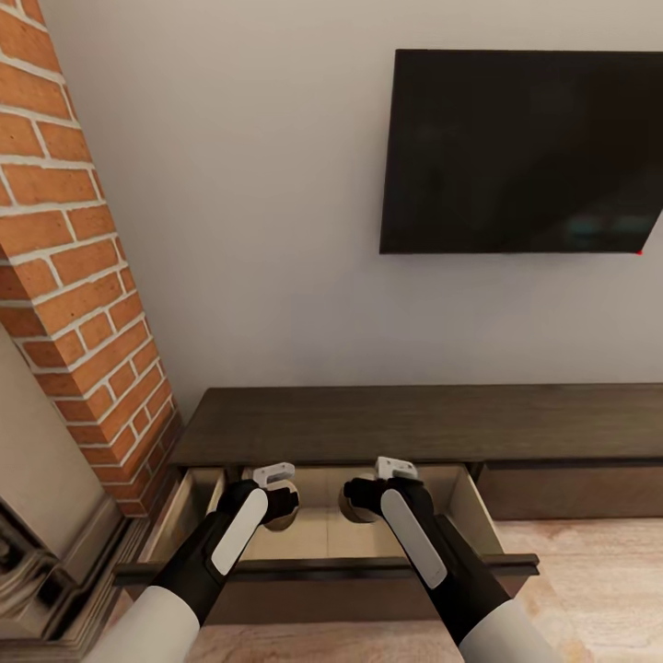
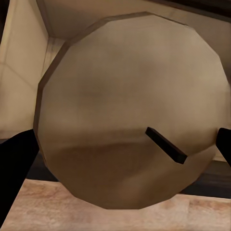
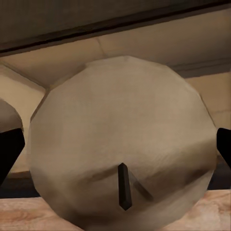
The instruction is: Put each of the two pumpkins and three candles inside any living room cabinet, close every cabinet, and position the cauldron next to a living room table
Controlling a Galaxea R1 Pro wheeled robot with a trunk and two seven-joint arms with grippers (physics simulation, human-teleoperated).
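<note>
The cabinet [image 1: 424, 424] is a long, low dark-brown unit against the wall, and its left drawer [image 1: 322, 564] is pulled out, showing a pale interior. Over that drawer my left gripper [image 1: 282, 503] is shut on a candle [image 1: 284, 516], a short brownish-grey cylinder. My right gripper [image 1: 359, 497] is shut on a second candle [image 1: 354, 506] beside it. In the left wrist view the candle [image 2: 130, 106] shows its round top and dark wick, with dark fingers [image 2: 14, 163] on either side. The right wrist view shows the other candle [image 3: 122, 139] between fingers [image 3: 9, 149] the same way. Pumpkins, cauldron and table are out of view.
A red brick chimney [image 1: 74, 276] and the stone-coloured fireplace [image 1: 46, 516] stand close on the left. A black TV [image 1: 525, 152] hangs on the wall above the cabinet. The cabinet front to the right [image 1: 571, 488] is shut. Light wooden floor [image 1: 599, 589] lies at the right.
</note>
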